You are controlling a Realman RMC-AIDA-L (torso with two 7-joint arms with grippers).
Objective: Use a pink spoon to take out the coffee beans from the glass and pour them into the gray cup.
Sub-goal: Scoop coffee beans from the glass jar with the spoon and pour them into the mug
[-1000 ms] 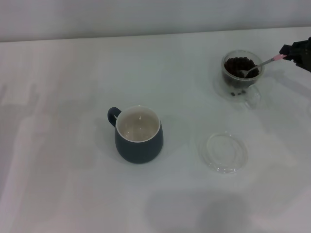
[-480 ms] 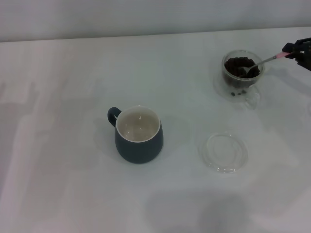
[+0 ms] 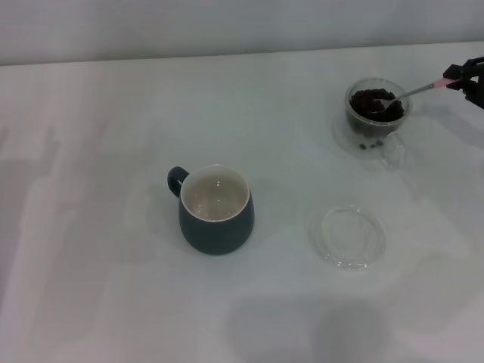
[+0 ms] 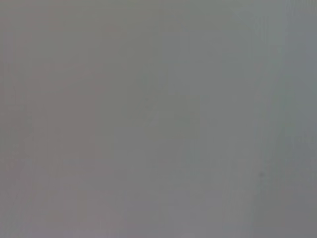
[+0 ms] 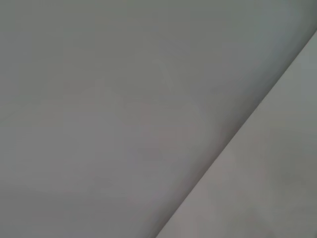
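In the head view the glass [image 3: 376, 115] stands at the far right, filled with dark coffee beans [image 3: 372, 100]. My right gripper [image 3: 458, 76] is at the right edge, shut on the pink handle of the pink spoon [image 3: 414, 92]. The spoon's metal bowl lies in the beans inside the glass. The gray cup [image 3: 215, 209] stands near the middle, its cream inside empty, its handle toward the far left. The left gripper is out of view. Both wrist views show only plain grey surface.
A flat clear glass saucer [image 3: 349, 237] lies on the white table [image 3: 91, 227], to the right of the gray cup and nearer than the glass. A pale wall runs along the table's far edge.
My right gripper has shifted slightly right. The spoon's bowl has slid a little to the right within the beans.
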